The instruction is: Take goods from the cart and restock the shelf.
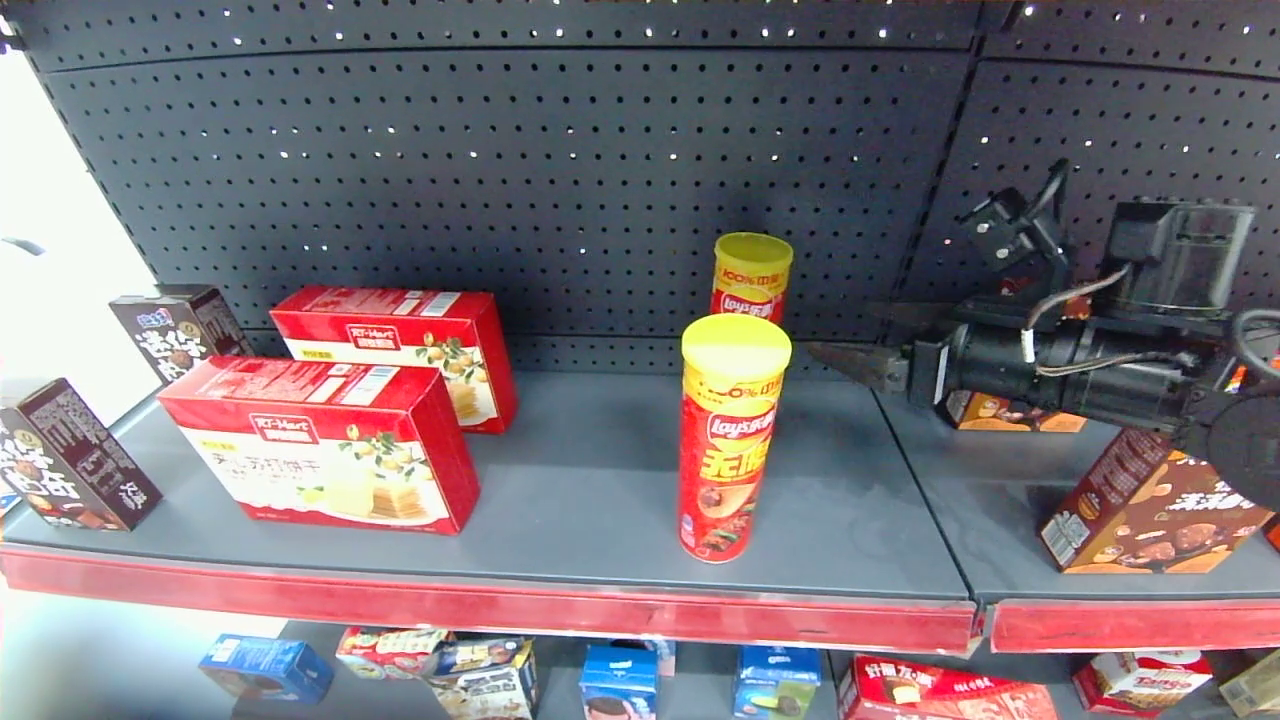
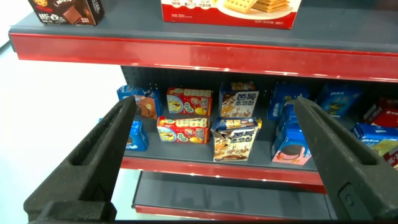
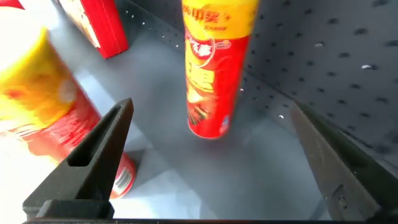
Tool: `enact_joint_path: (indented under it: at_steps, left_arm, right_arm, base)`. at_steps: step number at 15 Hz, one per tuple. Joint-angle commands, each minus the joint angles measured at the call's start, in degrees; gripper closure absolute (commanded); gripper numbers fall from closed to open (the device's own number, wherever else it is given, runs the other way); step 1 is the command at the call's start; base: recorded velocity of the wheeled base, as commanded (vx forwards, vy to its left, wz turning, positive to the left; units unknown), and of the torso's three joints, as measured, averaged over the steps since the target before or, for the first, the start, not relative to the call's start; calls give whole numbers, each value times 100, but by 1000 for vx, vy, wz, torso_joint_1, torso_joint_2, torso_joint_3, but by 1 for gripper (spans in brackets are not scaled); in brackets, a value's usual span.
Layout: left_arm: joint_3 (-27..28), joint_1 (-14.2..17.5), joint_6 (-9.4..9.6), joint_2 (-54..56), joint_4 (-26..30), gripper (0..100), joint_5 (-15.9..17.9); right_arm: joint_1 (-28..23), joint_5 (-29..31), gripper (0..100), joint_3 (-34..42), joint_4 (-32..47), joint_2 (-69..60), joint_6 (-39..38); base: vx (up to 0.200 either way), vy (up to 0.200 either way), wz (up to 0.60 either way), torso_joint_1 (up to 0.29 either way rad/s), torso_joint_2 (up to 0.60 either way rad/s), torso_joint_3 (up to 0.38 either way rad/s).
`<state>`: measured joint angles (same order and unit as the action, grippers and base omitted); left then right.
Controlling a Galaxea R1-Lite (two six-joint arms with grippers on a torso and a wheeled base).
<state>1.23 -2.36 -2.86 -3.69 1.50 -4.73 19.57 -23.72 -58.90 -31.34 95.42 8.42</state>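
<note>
Two red chip cans with yellow lids stand upright on the grey shelf [image 1: 600, 500]. The front can [image 1: 728, 450] is near the middle, and the rear can [image 1: 750, 277] stands by the pegboard. My right gripper [image 1: 850, 345] hovers just right of the cans, level with the front can's lid, pointing at them. It is open and holds nothing. The right wrist view has the rear can [image 3: 214, 68] ahead between the spread fingers [image 3: 93, 162] and the front can [image 3: 50, 106] close on one side. My left gripper [image 2: 211, 155] is open and empty, below the shelf's red front lip [image 2: 199, 50].
Two red biscuit boxes [image 1: 330, 445] [image 1: 400, 345] and two dark boxes [image 1: 70, 455] [image 1: 180, 330] fill the shelf's left. A brown box [image 1: 1150, 510] leans under my right arm. Small snack boxes [image 2: 236, 134] line the lower shelf. Bare shelf lies between the cans and red boxes.
</note>
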Motion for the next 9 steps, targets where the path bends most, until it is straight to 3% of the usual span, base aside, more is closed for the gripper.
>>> enact_joint_path:
  at_steps: [1, 5, 9]
  left_arm:
    - [0, -1, -4, -9, -1, 0, -2]
    - [0, -1, -4, -9, -1, 0, -2]
    - [0, -1, -4, -9, -1, 0, -2]
  right_arm:
    - [-49, 193, 0, -25, 216, -550, -25]
    - [-58, 957, 0, -376, 788, -963, -60]
    - [-58, 2320, 0, -112, 1174, -1895, -69]
  base:
    - [0, 0, 0, 0, 0, 0]
    - [0, 0, 0, 0, 0, 0]
    - [0, 0, 0, 0, 0, 0]
